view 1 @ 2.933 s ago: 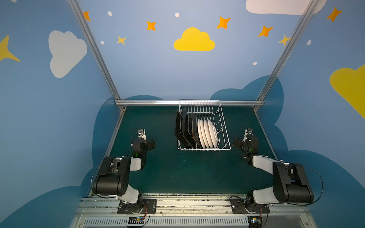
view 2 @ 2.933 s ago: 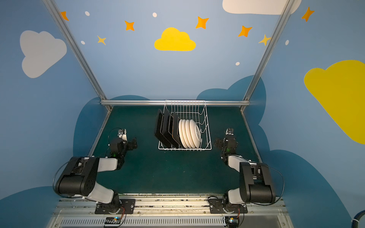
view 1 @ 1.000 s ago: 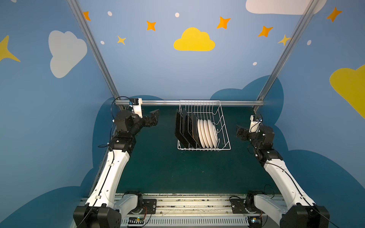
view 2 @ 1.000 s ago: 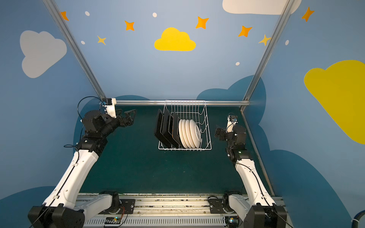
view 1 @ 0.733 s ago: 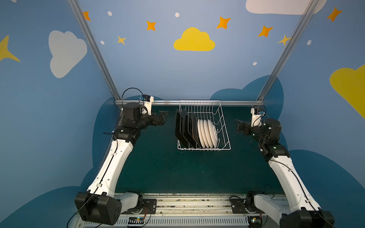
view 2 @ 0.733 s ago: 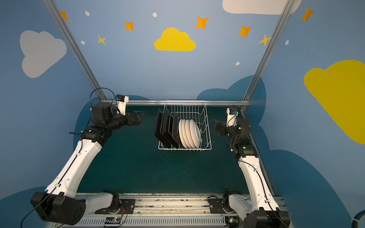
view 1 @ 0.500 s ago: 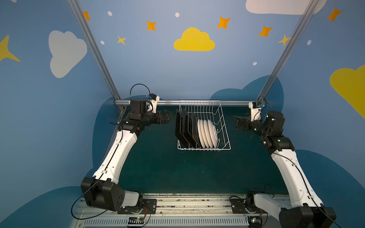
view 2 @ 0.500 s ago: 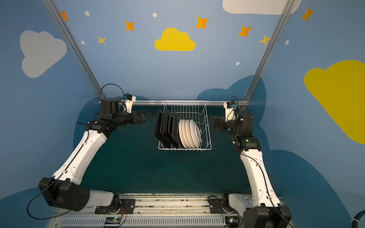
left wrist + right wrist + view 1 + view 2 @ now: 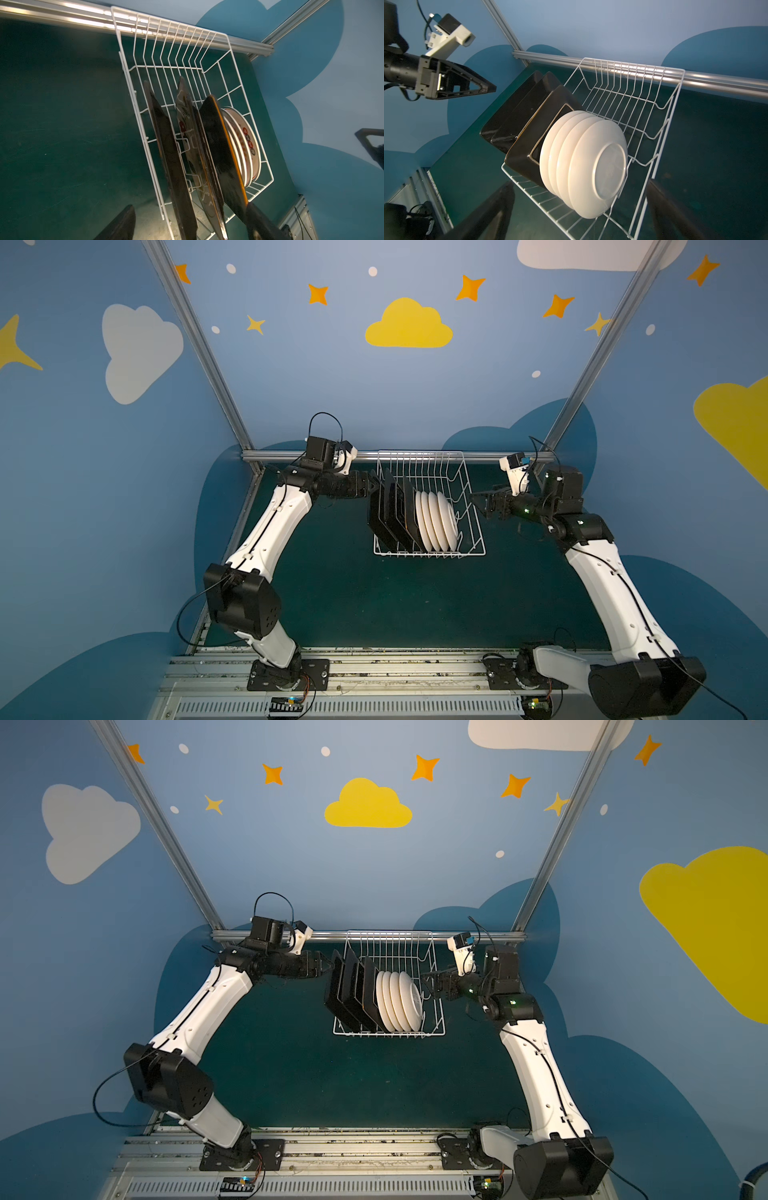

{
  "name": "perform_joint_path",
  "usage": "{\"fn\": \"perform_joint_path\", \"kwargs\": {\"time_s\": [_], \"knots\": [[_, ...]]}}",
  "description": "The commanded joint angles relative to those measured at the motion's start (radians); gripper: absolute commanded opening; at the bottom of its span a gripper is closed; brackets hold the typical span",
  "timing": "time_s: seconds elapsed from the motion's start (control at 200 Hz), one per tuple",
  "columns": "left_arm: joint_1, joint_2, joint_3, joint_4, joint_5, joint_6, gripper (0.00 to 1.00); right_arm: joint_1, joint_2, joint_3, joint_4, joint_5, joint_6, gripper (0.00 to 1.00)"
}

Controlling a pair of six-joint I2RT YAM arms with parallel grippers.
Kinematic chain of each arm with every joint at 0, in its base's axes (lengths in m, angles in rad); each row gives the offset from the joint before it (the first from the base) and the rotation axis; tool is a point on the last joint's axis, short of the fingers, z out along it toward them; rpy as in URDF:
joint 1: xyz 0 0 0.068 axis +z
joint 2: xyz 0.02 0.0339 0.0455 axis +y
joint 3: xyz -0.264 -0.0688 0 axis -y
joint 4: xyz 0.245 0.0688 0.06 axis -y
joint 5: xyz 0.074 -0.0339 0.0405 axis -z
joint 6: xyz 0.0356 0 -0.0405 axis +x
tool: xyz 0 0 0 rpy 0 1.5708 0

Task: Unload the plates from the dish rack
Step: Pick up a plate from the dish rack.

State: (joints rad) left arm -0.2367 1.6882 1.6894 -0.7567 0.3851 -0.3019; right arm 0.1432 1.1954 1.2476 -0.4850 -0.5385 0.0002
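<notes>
Dish rack [image 9: 430, 554] sits at the back of the green table [image 9: 374, 601]. Black square plates [image 9: 388, 510] stand on edge at its left end, with round white plates [image 9: 438, 520] packed beside them. Left gripper [image 9: 374, 486] hovers, jaws apart, by the outermost square plate's top corner. Right gripper [image 9: 478, 506] gapes wide beside the rack's right wall.

The dish rack [image 9: 428, 555] is thin wire with a smooth white coat. The square plates [image 9: 386, 510] have shiny black backs, like glazed pottery. The round plates [image 9: 436, 518] are smooth and creamy white with a soft shine. The bench [image 9: 374, 593] is dark green, dull and a bit scuffed. The rail [image 9: 484, 455] behind is shiny bare metal.
</notes>
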Motion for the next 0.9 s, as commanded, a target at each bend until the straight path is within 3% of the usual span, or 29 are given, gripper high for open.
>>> {"fn": "perform_joint_path", "kwargs": {"time_s": [0.0,0.891], "knots": [[-0.003,0.043,0.063,-0.118,-0.032,-0.009,0.72,0.015,0.006,0.016,-0.023,-0.026,-0.001,0.98],[-0.067,0.262,0.239,-0.242,-0.09,-0.01,0.53,0.07,0.023,0.001,0.025,-0.018,0.02,0.98]]}}
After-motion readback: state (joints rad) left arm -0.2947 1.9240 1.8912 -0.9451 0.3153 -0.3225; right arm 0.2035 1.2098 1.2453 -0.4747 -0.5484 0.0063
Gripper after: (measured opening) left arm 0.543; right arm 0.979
